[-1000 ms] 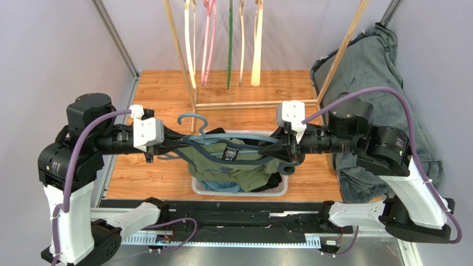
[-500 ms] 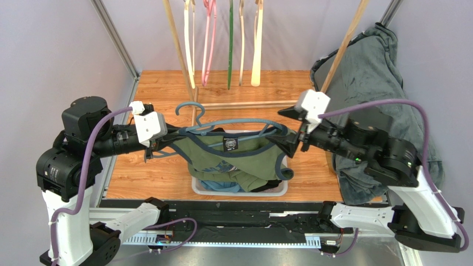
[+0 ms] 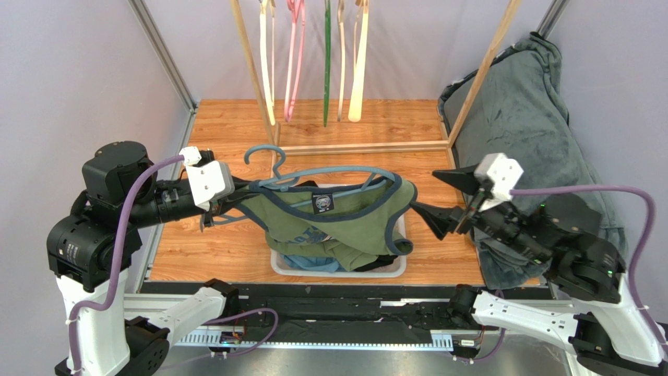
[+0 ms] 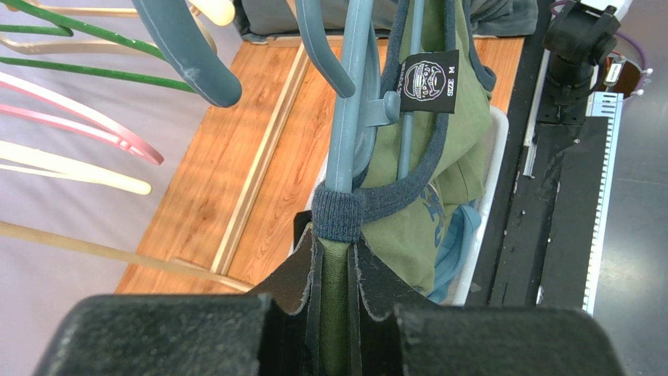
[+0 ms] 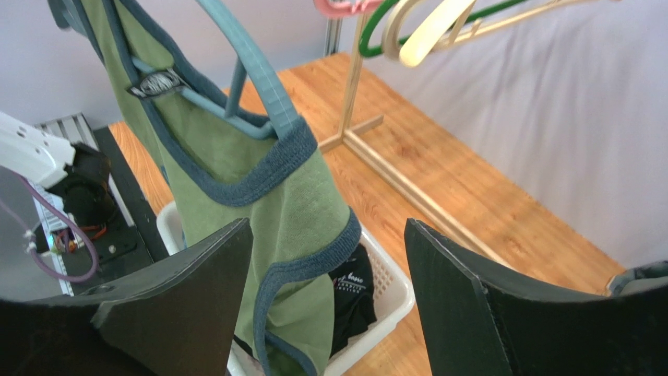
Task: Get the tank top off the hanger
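The green tank top [image 3: 345,215] with blue-grey trim hangs on a blue-grey hanger [image 3: 270,160] above the white basket [image 3: 400,270]. My left gripper [image 3: 227,200] is shut on its left shoulder. In the left wrist view, green cloth sits pinched between the jaws of the left gripper [image 4: 335,251], just below where the strap wraps the hanger [image 4: 353,102]. My right gripper [image 3: 427,190] stands open to the right of the tank top, apart from it. In the right wrist view the tank top [image 5: 290,188] and hanger [image 5: 251,63] hang ahead of the open right gripper [image 5: 325,227].
The basket [image 5: 392,290] holds blue and black clothes. A wooden rack [image 3: 361,146] with several hangers [image 3: 325,63] stands behind. A grey blanket [image 3: 533,117] drapes over the right side. The black rail [image 3: 337,313] runs along the near edge.
My right gripper opened, let go of the tank top's right side and drew back to the right. The left gripper has kept its hold and barely moved.
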`<state>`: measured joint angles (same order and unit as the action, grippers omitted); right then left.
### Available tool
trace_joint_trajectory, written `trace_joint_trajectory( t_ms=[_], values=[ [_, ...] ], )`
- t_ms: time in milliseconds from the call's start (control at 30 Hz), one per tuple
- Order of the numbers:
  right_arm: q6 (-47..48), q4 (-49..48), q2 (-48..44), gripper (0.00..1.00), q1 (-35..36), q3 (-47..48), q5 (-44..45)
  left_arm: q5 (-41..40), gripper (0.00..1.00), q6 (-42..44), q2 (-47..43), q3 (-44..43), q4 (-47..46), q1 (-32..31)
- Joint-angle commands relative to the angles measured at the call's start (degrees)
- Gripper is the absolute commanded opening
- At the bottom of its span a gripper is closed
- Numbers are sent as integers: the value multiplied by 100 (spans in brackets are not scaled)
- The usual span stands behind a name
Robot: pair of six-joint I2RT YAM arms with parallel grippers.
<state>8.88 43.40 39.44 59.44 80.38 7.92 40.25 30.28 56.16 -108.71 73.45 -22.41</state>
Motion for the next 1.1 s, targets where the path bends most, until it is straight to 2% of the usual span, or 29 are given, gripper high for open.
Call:
trace_joint_trajectory(
  t_ms=[0,100,200,300,333,367,400,433,667,867,1067],
  values=[
    [-159,-376,178,77,-3,-172,-132,185,0,-119,9,-195,-270,0],
    [-133,-411,318,76,-3,-172,-221,220,0,-137,-9,-221,-261,0],
    [-106,-429,433,69,-11,-145,-204,273,0,-154,-26,-239,-261,0],
    [-124,-420,415,47,-11,-137,-81,282,0,-145,-26,-265,-235,0],
    [-133,-420,389,32,-11,-137,-37,273,0,-145,-26,-274,-226,0],
    [-133,-394,380,24,-11,-137,-2,290,0,-145,-18,-300,-217,-8],
    [-133,-359,337,11,-11,-128,77,290,0,-145,-18,-309,-208,-9],
    [-150,-332,327,7,-3,-119,130,299,0,-154,-18,-327,-208,0],
    [-177,291,134,6,-11,-40,490,308,0,-163,-9,-397,-200,0],
    [-299,301,-59,3,-11,-461,754,369,0,-233,70,-555,-208,0],
    [-300,74,283,3,-11,-725,764,580,0,-286,184,-669,-261,-9]
  ],
)
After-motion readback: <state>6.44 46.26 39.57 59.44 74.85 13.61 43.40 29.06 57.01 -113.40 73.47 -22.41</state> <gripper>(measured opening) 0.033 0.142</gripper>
